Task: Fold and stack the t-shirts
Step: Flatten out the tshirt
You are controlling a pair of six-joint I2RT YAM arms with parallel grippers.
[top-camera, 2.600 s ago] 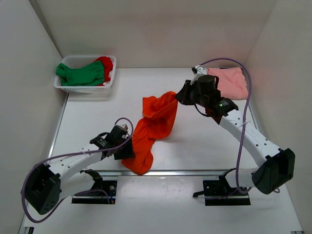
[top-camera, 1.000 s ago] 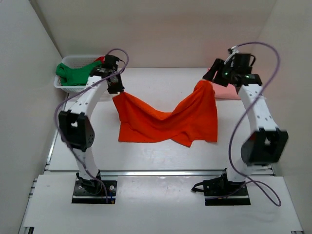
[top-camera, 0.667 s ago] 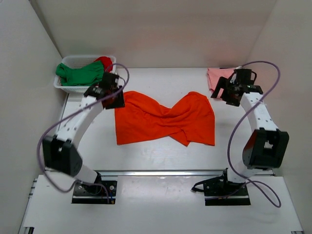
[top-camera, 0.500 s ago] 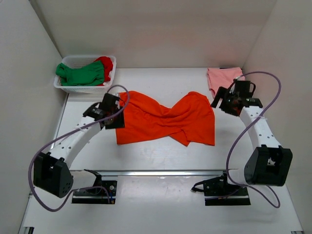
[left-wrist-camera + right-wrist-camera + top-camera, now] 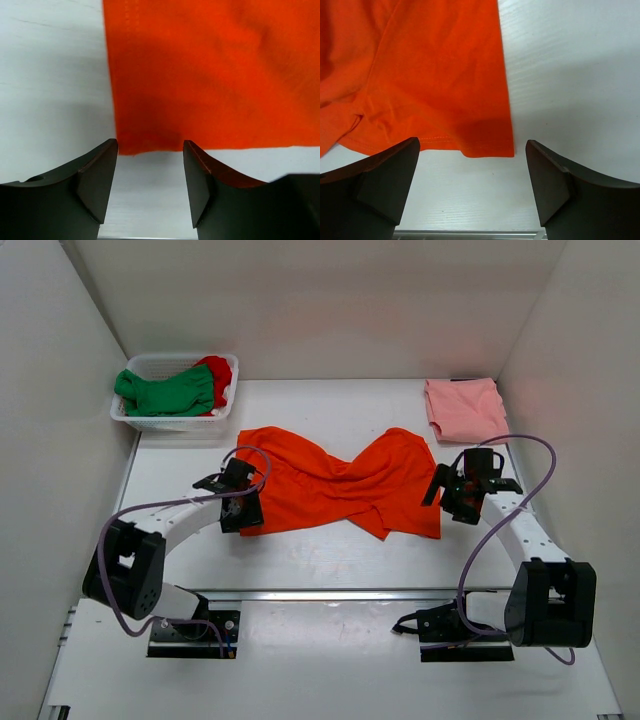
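While the orange shirt [image 5: 335,485] lies spread but bunched on the counter [image 5: 330,555] for folding, hovering at its near corners with left fingers [image 5: 95,185] and right fingers [image 5: 385,185] parted wide, empty, probably to grip there.

Robot lab: white-walled encl. [image 5: 300,310]

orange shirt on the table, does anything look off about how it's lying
Yes: the orange shirt lies spread but not flat, twisted and bunched through its middle, its far edge dipping into a V.
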